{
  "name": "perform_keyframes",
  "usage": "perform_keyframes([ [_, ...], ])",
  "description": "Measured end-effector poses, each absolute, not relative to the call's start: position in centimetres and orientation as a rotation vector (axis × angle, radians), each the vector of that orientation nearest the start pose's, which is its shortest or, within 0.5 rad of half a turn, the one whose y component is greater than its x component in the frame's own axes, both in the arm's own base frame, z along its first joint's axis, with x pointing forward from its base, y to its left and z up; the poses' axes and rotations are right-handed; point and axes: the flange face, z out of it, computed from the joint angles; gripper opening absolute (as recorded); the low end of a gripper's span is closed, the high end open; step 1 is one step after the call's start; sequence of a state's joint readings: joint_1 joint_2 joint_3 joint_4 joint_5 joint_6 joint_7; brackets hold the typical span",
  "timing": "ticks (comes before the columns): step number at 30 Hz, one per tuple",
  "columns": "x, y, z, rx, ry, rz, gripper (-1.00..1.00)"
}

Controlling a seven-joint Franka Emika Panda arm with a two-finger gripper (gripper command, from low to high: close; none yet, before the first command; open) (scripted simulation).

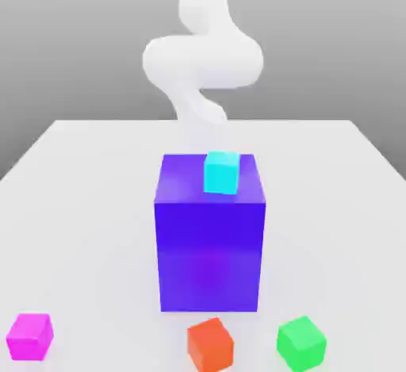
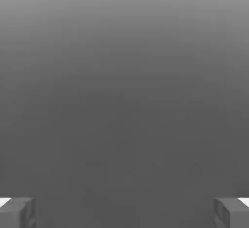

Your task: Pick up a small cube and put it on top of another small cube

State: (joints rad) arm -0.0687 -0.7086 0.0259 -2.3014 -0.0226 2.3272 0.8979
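The small magenta cube (image 1: 30, 336) rests on the white table at the front, on the exterior view's left. A small cyan cube (image 1: 221, 172) sits on top of the big purple-blue block (image 1: 209, 251) in the middle of the table. My white arm (image 1: 202, 61) rises behind the block, far from the magenta cube. In the hand view my gripper (image 2: 124, 212) is open, its two grey fingertips (image 2: 17, 212) standing wide apart with nothing between them and plain grey beyond.
An orange-red cube (image 1: 210, 344) and a green cube (image 1: 301, 343) lie at the front, just before the big block. The white table (image 1: 87, 204) stretches out on both sides of the block.
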Motion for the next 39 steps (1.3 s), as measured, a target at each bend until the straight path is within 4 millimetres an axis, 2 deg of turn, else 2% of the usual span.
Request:
perform_keyframes([
  [4,42.8,-4.4,62.3,-2.364,1.521,-0.868,0.00],
  [8,46.3,-8.0,56.2,-2.269,1.802,-0.759,0.00],
  [11,48.1,-11.1,51.2,-2.174,2.002,-0.669,0.00],
  [15,49.4,-15.2,44.4,-2.016,2.249,-0.542,0.00],
  [21,48.7,-21.7,33.7,-1.693,2.592,-0.333,0.00],
  [24,47.9,-23.4,28.5,-1.531,2.717,-0.219,0.00],
  [29,45.5,-26.0,20.1,-1.222,2.891,-0.030,0.00],
  [33,45.1,-26.3,14.3,-1.171,2.914,-0.002,0.00],
  [34,45.1,-26.3,13.3,-1.170,2.915,-0.001,-1.00],
  [39,45.1,-26.3,13.3,-1.169,2.914,-0.004,-1.00],
])
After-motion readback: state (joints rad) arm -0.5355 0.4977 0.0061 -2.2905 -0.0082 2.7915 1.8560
